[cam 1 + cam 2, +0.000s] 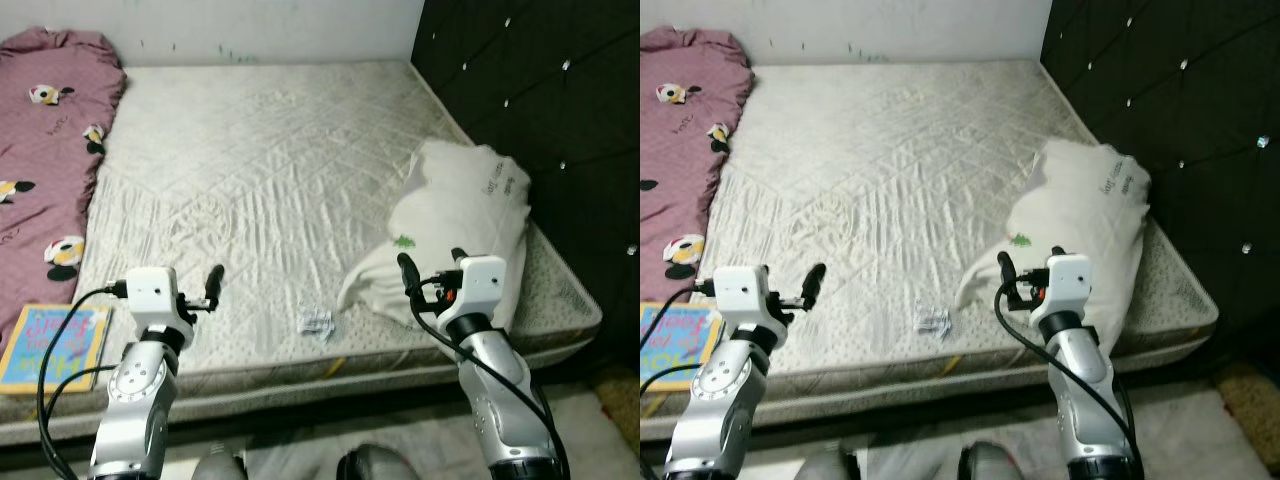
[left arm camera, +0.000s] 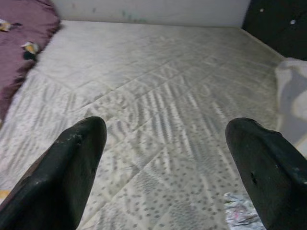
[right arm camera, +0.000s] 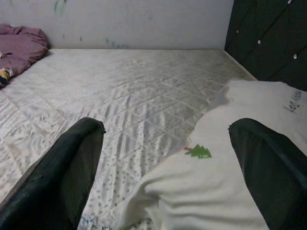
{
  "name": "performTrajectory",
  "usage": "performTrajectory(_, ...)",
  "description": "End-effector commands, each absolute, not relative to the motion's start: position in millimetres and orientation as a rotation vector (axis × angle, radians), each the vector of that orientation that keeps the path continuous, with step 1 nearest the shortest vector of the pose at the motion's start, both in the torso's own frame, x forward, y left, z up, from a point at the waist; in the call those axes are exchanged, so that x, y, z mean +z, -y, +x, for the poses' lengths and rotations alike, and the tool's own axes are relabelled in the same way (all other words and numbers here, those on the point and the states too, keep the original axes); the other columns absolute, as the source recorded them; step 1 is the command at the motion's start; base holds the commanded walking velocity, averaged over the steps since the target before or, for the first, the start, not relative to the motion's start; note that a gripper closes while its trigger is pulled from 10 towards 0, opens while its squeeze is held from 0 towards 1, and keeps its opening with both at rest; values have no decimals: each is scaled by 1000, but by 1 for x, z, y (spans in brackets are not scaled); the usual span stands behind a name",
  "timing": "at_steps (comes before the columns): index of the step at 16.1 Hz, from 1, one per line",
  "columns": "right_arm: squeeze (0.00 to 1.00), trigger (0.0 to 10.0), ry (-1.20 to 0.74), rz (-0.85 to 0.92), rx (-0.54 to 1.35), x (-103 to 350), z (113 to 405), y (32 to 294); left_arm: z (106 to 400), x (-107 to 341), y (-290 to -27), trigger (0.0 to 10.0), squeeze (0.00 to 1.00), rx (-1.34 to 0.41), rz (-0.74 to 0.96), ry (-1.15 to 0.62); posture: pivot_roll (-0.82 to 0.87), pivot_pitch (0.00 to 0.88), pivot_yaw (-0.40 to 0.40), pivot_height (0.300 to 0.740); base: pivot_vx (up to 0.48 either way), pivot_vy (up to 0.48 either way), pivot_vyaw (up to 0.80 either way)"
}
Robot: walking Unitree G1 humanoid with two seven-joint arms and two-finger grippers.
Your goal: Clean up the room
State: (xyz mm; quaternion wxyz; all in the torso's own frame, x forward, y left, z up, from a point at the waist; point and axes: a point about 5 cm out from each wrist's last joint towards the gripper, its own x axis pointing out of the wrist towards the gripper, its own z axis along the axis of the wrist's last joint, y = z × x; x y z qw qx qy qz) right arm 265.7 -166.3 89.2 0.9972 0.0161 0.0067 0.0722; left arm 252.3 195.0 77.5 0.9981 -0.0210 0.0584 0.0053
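A bare quilted mattress (image 1: 260,150) lies before me. A white pillow (image 1: 460,220) with a small green tree mark (image 3: 198,152) is slumped at its right front corner. A small crumpled wrapper (image 1: 315,322) lies near the front edge. A colourful book (image 1: 55,345) rests at the front left. My left gripper (image 2: 168,129) is open above the front edge, left of the wrapper. My right gripper (image 3: 168,127) is open too, just in front of the pillow. Neither holds anything.
A purple blanket (image 1: 45,130) with cartoon prints covers the mattress's left side. A black tufted headboard (image 1: 540,90) runs along the right. The white wall (image 1: 270,25) bounds the far side. Pale floor (image 1: 580,420) shows below the bed's front right.
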Motion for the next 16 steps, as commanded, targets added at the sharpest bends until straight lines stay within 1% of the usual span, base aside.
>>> performTrajectory(1,0,10000,-17,42,153,89,265,165,251,76,-200,10000,0,31,-9,-125,-18,58,-36,630,0,0,0)
performTrajectory(2,0,10000,-16,43,156,89,265,165,252,77,-202,10000,0,49,38,-125,-12,56,-41,615,0,0,0)
performTrajectory(4,0,10000,-18,39,159,89,266,165,253,78,-208,10000,0,157,192,-160,-9,55,-47,610,0,0,0)
performTrajectory(5,0,10000,-17,41,162,90,266,165,257,80,-209,10000,0,136,247,-150,-9,55,-47,610,0,0,0)
performTrajectory(6,0,10000,-14,41,171,90,267,164,260,87,-204,10000,0,-44,155,-66,-6,53,-51,610,0,0,0)
performTrajectory(7,0,10000,-13,40,174,90,268,163,261,91,-201,10000,0,-143,29,-32,-6,53,-51,610,0,0,0)
performTrajectory(8,0,10000,-13,38,174,90,268,164,262,92,-206,10000,0,-56,101,-29,-6,50,-52,610,0,0,0)
performTrajectory(9,0,10000,-13,35,176,90,268,164,261,89,-206,10000,0,1,81,-43,-6,48,-52,610,0,0,0)
performTrajectory(10,0,10000,-14,33,177,90,268,163,258,86,-204,10000,0,19,70,-63,-6,48,-52,610,0,0,0)
performTrajectory(11,0,10000,-17,30,177,89,268,165,251,79,-201,10000,0,56,88,-96,-9,46,-61,610,0,0,0)
performTrajectory(12,0,10000,-24,23,183,87,265,164,245,74,-201,10000,0,56,98,-113,-5,49,-58,610,0,0,0)
performTrajectory(16,0,10000,-21,36,194,88,268,160,246,77,-204,10000,0,45,84,-100,4,54,-46,610,0,0,0)
